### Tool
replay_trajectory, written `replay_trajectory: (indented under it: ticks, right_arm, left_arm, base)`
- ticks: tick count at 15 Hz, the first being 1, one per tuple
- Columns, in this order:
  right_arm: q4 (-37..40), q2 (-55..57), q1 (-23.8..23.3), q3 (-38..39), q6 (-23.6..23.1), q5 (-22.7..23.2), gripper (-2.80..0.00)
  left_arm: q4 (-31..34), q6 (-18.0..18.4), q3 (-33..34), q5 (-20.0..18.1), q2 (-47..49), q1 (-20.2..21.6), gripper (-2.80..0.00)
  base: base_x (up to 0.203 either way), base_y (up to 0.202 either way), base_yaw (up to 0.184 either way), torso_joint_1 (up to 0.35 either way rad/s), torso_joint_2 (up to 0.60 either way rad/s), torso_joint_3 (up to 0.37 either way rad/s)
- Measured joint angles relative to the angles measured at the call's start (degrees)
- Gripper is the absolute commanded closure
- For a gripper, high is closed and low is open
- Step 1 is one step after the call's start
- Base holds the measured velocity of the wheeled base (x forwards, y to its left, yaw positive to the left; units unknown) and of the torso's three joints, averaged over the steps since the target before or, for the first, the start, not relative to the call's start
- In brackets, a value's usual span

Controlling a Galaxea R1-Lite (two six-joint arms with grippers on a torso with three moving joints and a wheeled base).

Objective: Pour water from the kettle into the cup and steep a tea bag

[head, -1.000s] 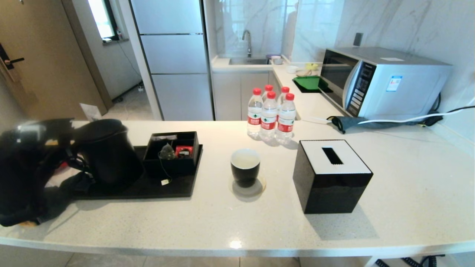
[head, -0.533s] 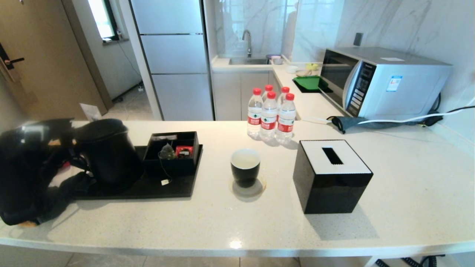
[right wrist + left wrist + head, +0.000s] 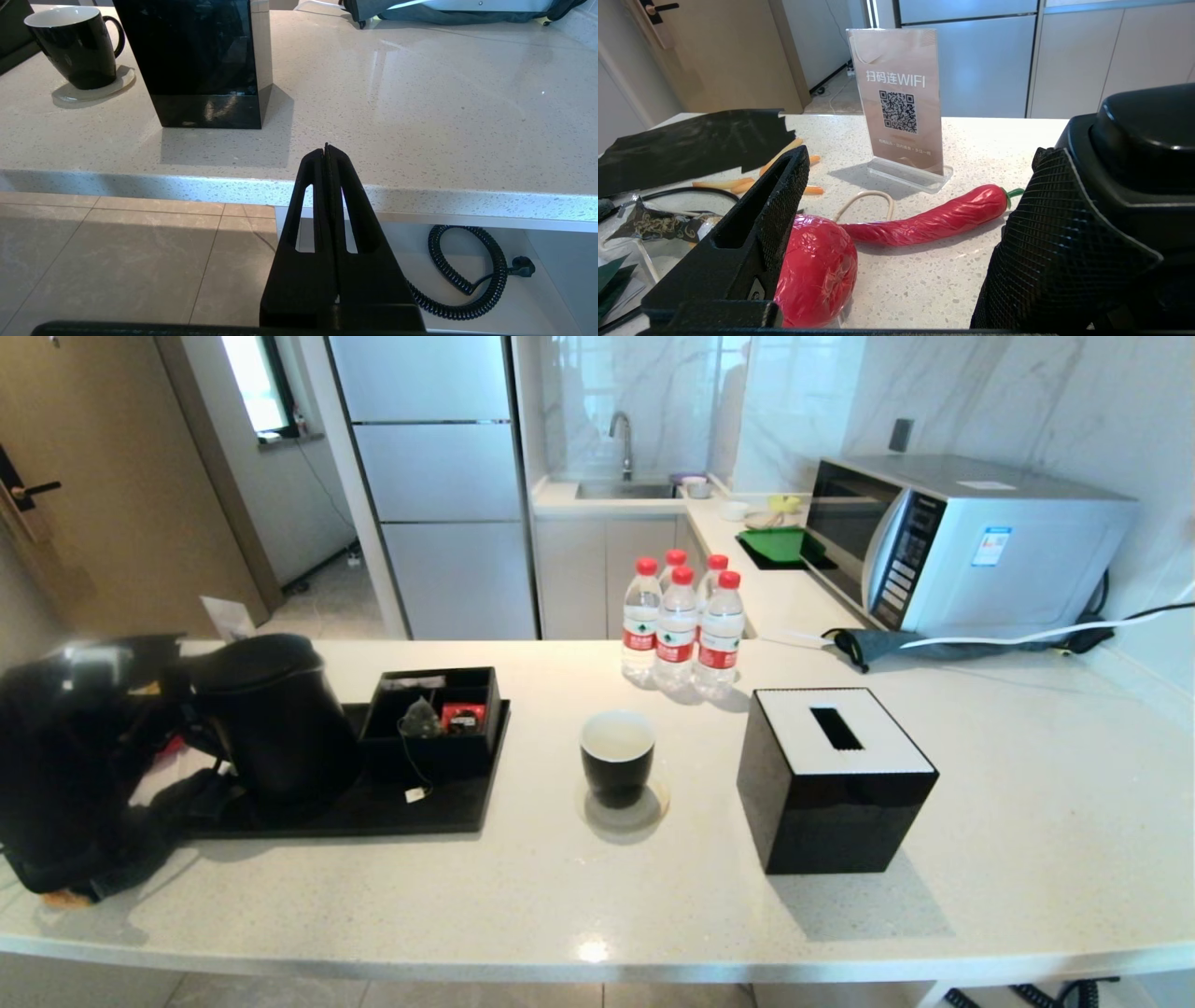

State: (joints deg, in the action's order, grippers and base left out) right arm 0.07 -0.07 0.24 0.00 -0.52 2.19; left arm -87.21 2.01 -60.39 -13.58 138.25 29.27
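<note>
Your left gripper (image 3: 896,224) gapes wide beside the kettle (image 3: 271,719) at the tray's (image 3: 373,817) left end; grasp its rigid loop handle—it's likely heavy.

"扫码连WIFI" on acrylic sign (image 3: 901,100)

left hand (image 3: 901,224) open, right hand (image 3: 325,151) closed

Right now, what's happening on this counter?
The left hand is open beside the kettle, one finger against its handle side, not closed on anything. The kettle stands on the black tray. The tea bag sits in the tray's box, the cup on its coaster. The right hand is shut and empty, in front of the counter edge.
</note>
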Motion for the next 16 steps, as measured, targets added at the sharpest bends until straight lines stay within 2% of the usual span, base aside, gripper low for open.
replay_trajectory:
  ticks: [1, 2, 16]
  right_arm:
    - [0.0, 0.0, 0.0, 0.0, 0.0, 0.0, 0.00]
    - [0.0, 0.0, 0.0, 0.0, 0.0, 0.0, 0.00]
    - [0.0, 0.0, 0.0, 0.0, 0.0, 0.0, 0.00]
  left_arm:
    - [0.0, 0.0, 0.0, 0.0, 0.0, 0.0, -2.80]
    - [0.0, 0.0, -0.1, 0.0, 0.1, 0.0, 0.00]
    - [0.0, -0.4, -0.7, 0.5, 0.3, -0.7, 0.00]
  base:
    - [0.000, 0.000, 0.000, 0.000, 0.00, 0.000]
    - [0.000, 0.000, 0.000, 0.000, 0.00, 0.000]
    - [0.000, 0.000, 0.000, 0.000, 0.00, 0.000]
